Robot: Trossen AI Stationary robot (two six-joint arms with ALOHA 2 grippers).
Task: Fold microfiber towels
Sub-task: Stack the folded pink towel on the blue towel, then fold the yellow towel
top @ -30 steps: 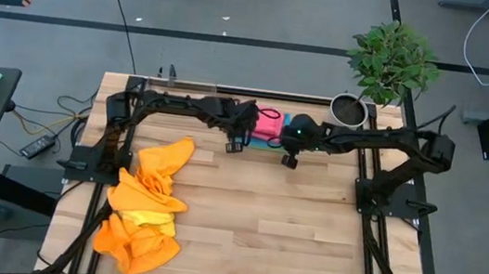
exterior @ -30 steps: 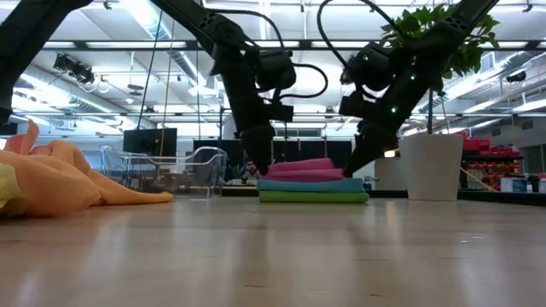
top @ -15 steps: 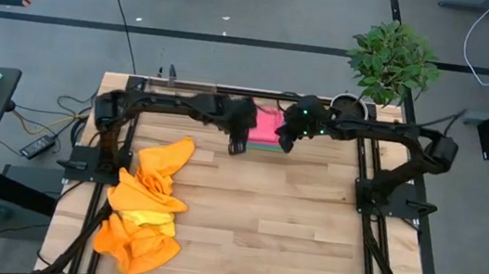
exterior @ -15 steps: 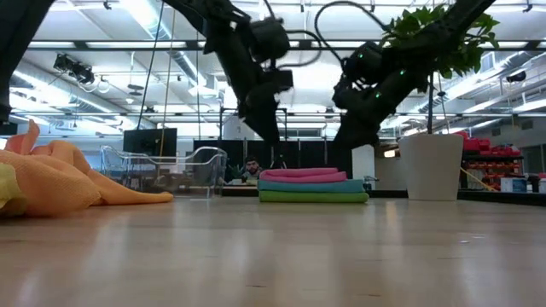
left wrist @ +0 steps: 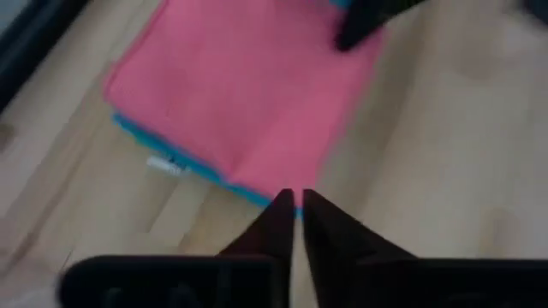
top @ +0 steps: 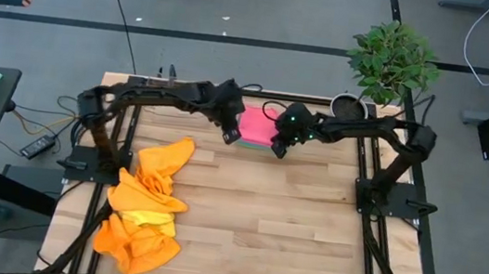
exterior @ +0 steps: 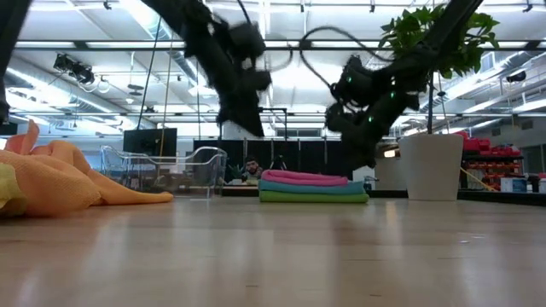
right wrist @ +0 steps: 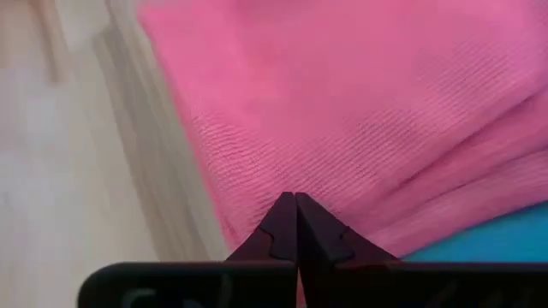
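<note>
A grey floor [top: 269, 9] surrounds the wooden table [top: 263, 214], with a potted plant [top: 390, 61] at its corner.

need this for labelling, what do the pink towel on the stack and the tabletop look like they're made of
Pink towel: soft knitted cloth, likely microfiber; the right wrist view shows fine ribbed rows and a matte, slightly fuzzy face. It lies folded flat on a blue towel.

Tabletop: light wood, seemingly butcher-block planks; grain lines and joined strips show, with a faint sheen in the low view.
</note>
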